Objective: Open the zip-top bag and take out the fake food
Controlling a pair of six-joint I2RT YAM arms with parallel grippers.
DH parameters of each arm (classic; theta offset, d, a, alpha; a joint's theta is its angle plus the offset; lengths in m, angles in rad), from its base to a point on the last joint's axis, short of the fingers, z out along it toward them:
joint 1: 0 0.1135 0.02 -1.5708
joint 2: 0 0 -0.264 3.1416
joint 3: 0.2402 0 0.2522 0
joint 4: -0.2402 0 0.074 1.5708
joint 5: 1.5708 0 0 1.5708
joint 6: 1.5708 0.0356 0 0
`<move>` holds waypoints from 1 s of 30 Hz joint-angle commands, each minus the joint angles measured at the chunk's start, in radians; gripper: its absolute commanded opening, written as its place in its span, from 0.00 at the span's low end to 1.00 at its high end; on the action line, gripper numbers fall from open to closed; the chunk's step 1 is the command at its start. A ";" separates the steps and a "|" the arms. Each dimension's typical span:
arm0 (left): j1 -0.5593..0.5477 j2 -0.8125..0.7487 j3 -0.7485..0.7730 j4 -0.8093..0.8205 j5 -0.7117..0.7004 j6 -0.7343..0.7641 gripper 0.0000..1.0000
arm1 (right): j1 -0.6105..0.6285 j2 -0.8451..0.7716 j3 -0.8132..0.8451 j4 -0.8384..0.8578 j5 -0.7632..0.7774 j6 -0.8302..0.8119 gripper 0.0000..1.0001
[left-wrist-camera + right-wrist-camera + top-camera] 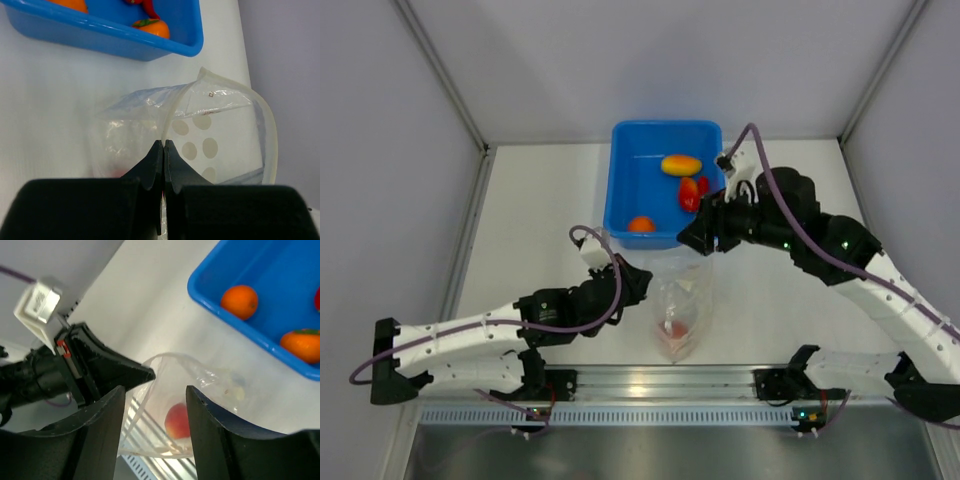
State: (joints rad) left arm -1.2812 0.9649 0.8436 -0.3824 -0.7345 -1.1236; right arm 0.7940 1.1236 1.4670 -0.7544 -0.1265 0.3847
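The zip-top bag [682,300] hangs from my left gripper just in front of the blue tub, its mouth held open. My left gripper [638,282] is shut on the bag's rim; in the left wrist view its jaws [164,146] pinch the edge of the dotted plastic [220,130]. One pink-orange piece of fake food [673,330] is still inside the bag and shows through the mouth in the right wrist view [177,421]. My right gripper [705,240] hangs open and empty over the bag's mouth [156,391]. Several fake fruits [681,165] lie in the tub.
The blue tub [625,170] stands at the back centre, its front wall clear of the bag; it also shows in the wrist views [125,42] [260,315]. Grey walls enclose the table. A metal rail [660,380] runs along the near edge.
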 commanded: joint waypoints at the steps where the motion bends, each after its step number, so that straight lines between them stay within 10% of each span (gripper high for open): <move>1: 0.031 0.043 0.104 0.010 0.124 0.082 0.00 | 0.140 0.028 -0.032 -0.181 0.174 -0.006 0.52; 6: 0.186 0.139 0.187 0.011 0.389 0.100 0.00 | 0.192 0.054 -0.141 -0.131 0.163 0.031 0.43; 13: 0.201 0.161 0.198 0.011 0.396 0.076 0.00 | 0.235 0.084 -0.319 0.010 0.188 0.123 0.35; 30: 0.210 0.152 0.109 0.010 0.373 0.079 0.00 | 0.333 0.244 -0.439 0.165 0.186 0.200 0.61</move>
State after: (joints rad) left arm -1.0660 1.1343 0.9588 -0.4427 -0.3740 -1.0351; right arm 1.0809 1.3197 1.0145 -0.6540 0.0845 0.5819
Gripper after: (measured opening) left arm 0.020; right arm 0.586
